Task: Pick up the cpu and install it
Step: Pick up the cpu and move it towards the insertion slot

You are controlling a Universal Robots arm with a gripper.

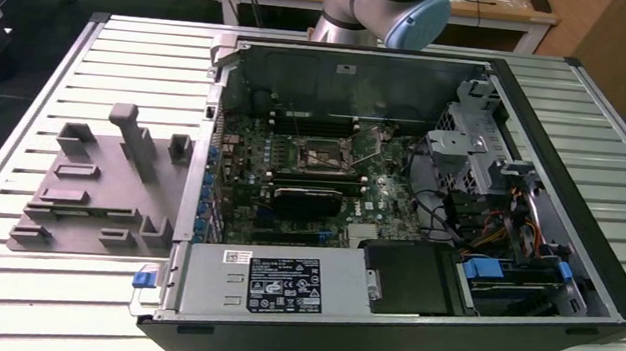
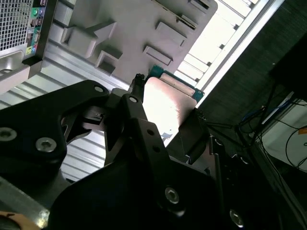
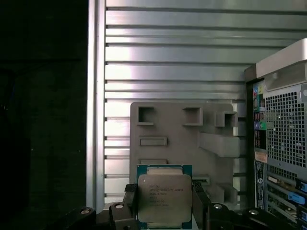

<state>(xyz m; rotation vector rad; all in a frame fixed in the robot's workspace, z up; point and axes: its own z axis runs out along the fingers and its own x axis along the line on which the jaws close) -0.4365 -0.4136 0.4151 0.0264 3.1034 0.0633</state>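
One cpu (image 3: 164, 199) sits clamped by its edges between the two fingers (image 3: 199, 203) of the gripper (image 3: 164, 207), silvery top facing the first wrist view. The second wrist view shows the same grasp on the cpu (image 2: 169, 103).

One grey fixture (image 3: 182, 139) with raised blocks and slots lies on the slatted table (image 3: 168, 57) beyond the chip. One open computer case (image 1: 333, 349) lies just beside the fixture (image 1: 99, 201), on the exterior view's right. Inside the case, the black socket (image 1: 324, 155) sits mid-board, with one power supply (image 1: 271, 281) at the near wall. The arm (image 1: 382, 9) rises at the table's far edge.
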